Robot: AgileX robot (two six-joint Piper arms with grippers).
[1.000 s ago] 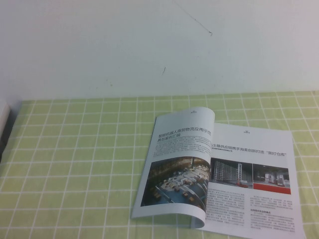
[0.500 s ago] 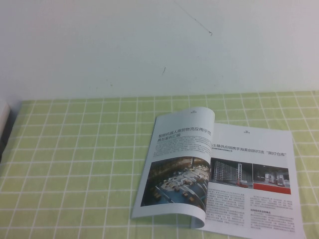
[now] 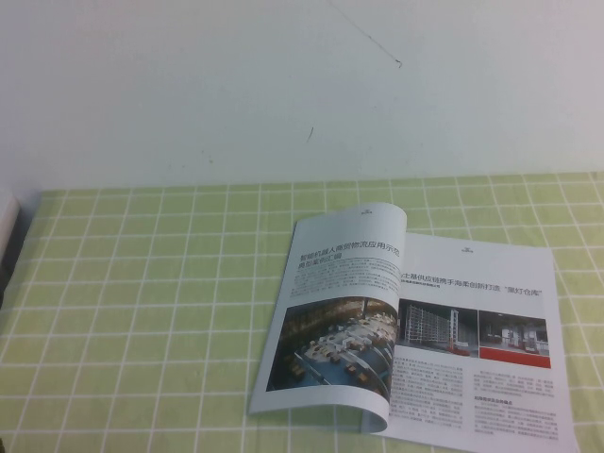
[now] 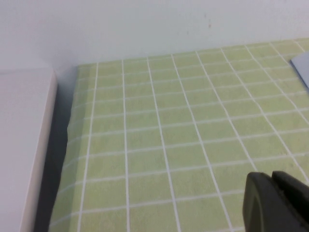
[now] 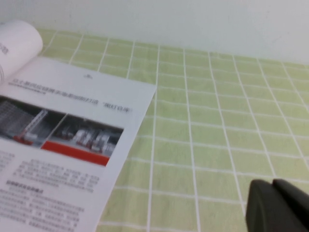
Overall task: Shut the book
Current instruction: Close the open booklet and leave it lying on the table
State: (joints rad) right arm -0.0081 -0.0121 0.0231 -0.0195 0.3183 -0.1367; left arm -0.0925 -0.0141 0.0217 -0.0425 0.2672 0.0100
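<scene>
An open magazine lies on the green checked tablecloth, right of centre and near the front edge. Its left page bulges and curls up at the spine; its right page lies flat. Only a small dark tip of my left gripper appears in the high view, at the bottom left corner. The right wrist view shows the flat page to one side of my right gripper, which is shut on nothing above bare cloth. My left gripper is also shut and empty over the cloth, far from the magazine, whose corner just shows.
A white box-like object stands off the table's left edge, also glimpsed in the high view. A white wall rises behind the table. Bare cloth stretches left of the magazine.
</scene>
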